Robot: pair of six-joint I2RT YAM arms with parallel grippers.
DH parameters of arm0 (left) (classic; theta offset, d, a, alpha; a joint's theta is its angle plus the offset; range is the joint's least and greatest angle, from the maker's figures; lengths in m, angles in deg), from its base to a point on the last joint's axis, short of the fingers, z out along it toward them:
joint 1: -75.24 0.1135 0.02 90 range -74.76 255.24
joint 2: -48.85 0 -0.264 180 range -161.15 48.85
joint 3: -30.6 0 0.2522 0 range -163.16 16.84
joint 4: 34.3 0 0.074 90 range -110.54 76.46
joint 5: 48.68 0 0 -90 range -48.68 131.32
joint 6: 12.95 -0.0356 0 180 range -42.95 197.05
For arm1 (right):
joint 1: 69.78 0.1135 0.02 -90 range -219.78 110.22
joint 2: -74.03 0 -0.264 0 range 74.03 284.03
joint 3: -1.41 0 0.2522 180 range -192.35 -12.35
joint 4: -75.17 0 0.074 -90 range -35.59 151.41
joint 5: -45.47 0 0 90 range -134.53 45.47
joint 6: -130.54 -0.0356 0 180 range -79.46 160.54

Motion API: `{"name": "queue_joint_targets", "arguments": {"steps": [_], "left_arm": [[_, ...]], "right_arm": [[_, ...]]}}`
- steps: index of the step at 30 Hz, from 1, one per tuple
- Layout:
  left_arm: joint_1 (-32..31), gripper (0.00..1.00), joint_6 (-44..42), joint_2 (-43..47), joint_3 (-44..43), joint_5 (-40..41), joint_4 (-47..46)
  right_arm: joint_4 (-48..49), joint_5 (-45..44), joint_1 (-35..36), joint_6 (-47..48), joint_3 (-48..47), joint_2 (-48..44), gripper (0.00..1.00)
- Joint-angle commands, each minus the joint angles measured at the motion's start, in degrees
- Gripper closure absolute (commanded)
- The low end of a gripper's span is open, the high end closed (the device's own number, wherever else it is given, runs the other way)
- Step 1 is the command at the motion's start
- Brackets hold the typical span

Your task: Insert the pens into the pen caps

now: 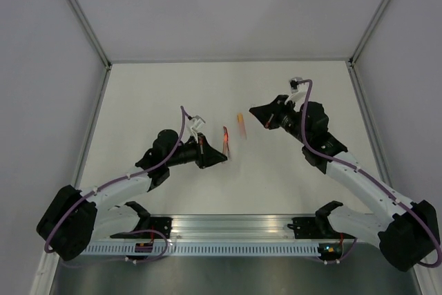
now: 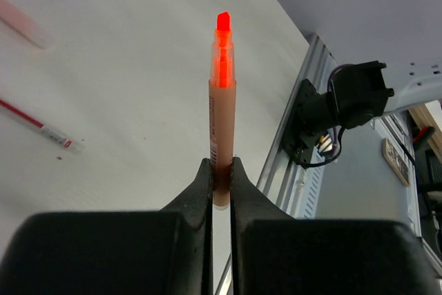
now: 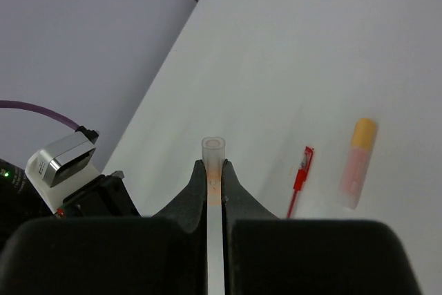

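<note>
Firmly, the left tool [image 2: 221,170] is clenched on the lower barrel of the orange pen [image 2: 222,101], which projects straight out beyond its fingertips, bright tip outermost. The right tool [image 3: 214,170], farther and to the right, pinches the pen cap [image 3: 213,148], a pale tube with its open mouth facing outward. Pen and cap are apart. On the table [image 2: 138,67] lie a thin red pen [image 2: 38,126] and a salmon piece [image 3: 358,164]. Print runs along the orange barrel, too small to read.
</note>
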Motion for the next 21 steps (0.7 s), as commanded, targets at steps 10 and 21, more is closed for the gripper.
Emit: {"name": "queue_joint_targets", "arguments": {"steps": [10,21], "left_arm": [[-2.6,0.98,-1.0,-1.9,-2.9,-11.5,-9.5],[-3.9,0.98,-1.5,-2.9,-4.2,-12.2,-8.2]], "right_arm": [[31.5,5.3,2.8,-10.4,20.5,-11.4,1.00],[46.9,8.9,3.2,-13.5,26.4,-10.9,1.00]]}}
